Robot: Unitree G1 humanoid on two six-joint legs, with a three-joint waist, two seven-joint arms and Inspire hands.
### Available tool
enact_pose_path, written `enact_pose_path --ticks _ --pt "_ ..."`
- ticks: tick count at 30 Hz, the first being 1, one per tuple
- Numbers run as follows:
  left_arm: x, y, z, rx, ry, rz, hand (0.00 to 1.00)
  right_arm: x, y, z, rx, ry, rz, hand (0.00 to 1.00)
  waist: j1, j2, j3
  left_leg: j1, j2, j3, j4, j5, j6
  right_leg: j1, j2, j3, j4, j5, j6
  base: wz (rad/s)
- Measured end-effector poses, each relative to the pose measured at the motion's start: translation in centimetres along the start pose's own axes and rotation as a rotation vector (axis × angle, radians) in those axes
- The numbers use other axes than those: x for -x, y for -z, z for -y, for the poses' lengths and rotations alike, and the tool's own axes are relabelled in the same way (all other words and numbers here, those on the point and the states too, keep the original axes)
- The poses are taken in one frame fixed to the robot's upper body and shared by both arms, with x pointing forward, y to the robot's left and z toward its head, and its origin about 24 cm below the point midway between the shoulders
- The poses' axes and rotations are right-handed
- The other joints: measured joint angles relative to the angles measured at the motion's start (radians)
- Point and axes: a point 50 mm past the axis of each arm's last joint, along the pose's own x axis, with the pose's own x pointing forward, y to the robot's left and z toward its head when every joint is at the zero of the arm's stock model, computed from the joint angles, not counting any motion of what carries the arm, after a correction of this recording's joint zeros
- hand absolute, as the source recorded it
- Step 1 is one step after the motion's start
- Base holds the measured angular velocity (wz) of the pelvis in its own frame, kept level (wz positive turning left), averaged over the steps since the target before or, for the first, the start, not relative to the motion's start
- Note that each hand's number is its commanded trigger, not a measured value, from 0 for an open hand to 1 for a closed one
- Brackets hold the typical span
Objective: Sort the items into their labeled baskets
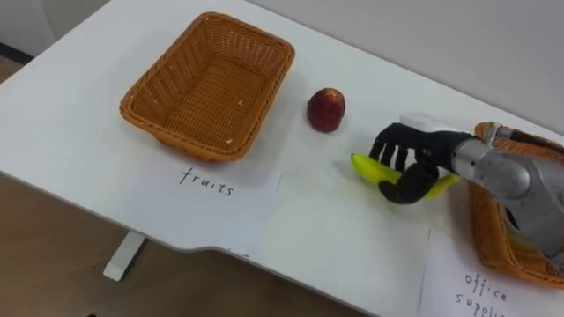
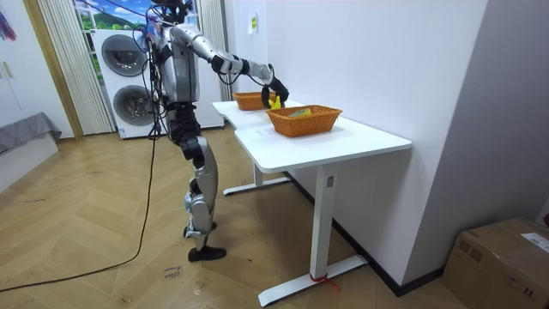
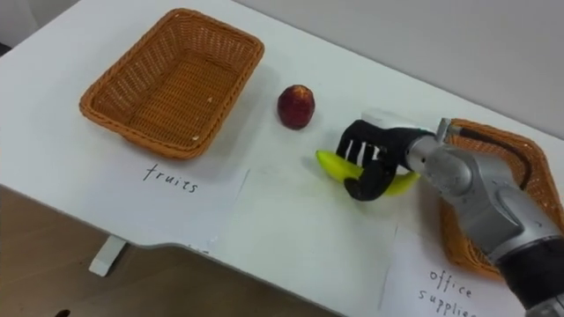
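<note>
Right hand (image 1: 421,150) is clenched round the curved yellow banana (image 1: 365,165), fingers over the top, thumb underneath, out on the white table (image 1: 344,246). The round red fruit (image 1: 326,109) sits apart at ten o'clock, with the rectangular orange wicker basket (image 1: 141,113) farther out towards nine. The second wicker basket (image 1: 490,238) is just beside my wrist at four o'clock.

yel. banana (image 1: 364,165), red apple (image 1: 326,109), orange wicker basket (image 1: 176,139), wht table (image 1: 75,145)

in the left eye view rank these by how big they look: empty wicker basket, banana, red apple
1. empty wicker basket
2. banana, partly covered by the right hand gripping it
3. red apple
</note>
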Motion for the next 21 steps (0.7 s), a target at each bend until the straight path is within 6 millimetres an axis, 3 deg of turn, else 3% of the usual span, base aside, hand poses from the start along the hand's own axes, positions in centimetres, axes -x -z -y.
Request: enact_pose_path --ticks 5,8,10,12,17,21 --pt "0.3 0.6 0.6 0.031 0.001 -0.009 0.0 1.0 -0.5 1.3 -0.033 0.104 0.04 1.0 -0.004 0.004 -0.0038 0.033 0.001 0.012 -0.014 0.001 -0.001 0.021 0.001 0.007 0.0 0.0 0.0 -0.08" --pt "0.7 0.9 1.0 0.036 0.003 -0.004 0.0 1.6 -2.3 2.5 -0.008 0.161 0.116 1.0 -0.018 0.009 -0.0031 0.048 0.001 0.016 -0.016 0.001 -0.001 0.035 0.001 0.009 -0.005 0.0 0.001 -0.03" --pt "0.9 1.3 1.2 0.012 0.007 -0.006 0.0 1.9 -3.4 3.0 0.021 0.189 0.161 1.0 -0.03 0.015 -0.0131 0.05 0.001 0.015 -0.017 0.001 -0.001 0.045 0.001 0.008 -0.013 0.0 0.001 0.02" --pt "1.3 2.1 1.6 0.001 0.016 -0.025 0.0 2.3 -4.3 3.5 0.036 0.223 0.201 1.0 -0.034 0.018 -0.0164 0.079 -0.001 0.015 -0.029 0.001 0.0 0.071 0.0 0.007 -0.015 -0.002 0.003 0.0" --pt "2.1 3.9 2.4 0.025 0.028 -0.073 0.0 2.8 -4.7 4.2 0.033 0.262 0.223 1.0 -0.039 0.012 -0.0201 0.129 -0.006 0.015 -0.043 0.001 0.0 0.124 -0.002 0.013 -0.036 -0.007 0.01 0.01" --pt "2.2 4.1 2.7 0.027 0.049 -0.08 0.0 2.8 -4.8 4.3 0.034 0.273 0.227 1.0 -0.039 0.01 -0.0205 0.141 -0.014 0.006 -0.045 0.002 0.002 0.137 -0.006 0.013 -0.036 -0.015 0.016 0.08"
